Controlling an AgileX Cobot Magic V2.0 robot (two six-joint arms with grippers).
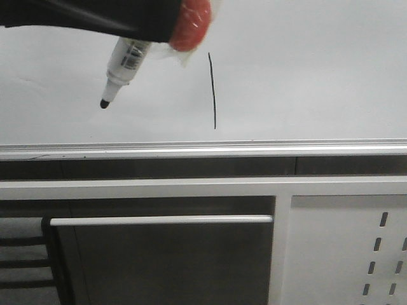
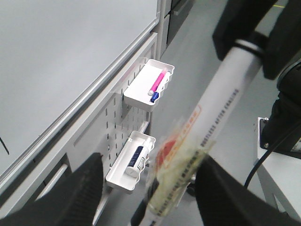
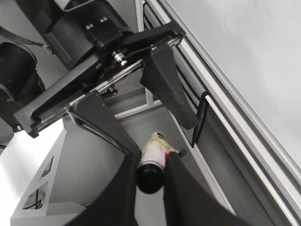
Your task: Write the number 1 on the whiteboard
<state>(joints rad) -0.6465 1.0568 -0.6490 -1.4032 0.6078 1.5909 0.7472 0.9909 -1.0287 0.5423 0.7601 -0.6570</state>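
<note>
The number 1 (image 1: 213,92) is a thin black vertical stroke on the whiteboard (image 1: 305,76); its end shows in the left wrist view (image 2: 3,145). My right gripper (image 3: 151,162) is shut on the black back end of a white marker (image 3: 150,176). My left gripper (image 2: 153,165) is open, with its fingers wide apart on either side of the marker's taped barrel (image 2: 221,99). In the front view the marker (image 1: 127,60) points down-left, and its black tip is left of the stroke. A black finger (image 1: 82,19) crosses above it.
A silver rail (image 1: 203,149) runs along the board's lower edge. Below are a white bar handle (image 1: 159,220) and a perforated grey panel (image 1: 356,254). Two white trays hang on the panel, one (image 2: 141,82) with pens and one (image 2: 123,165) with a bottle.
</note>
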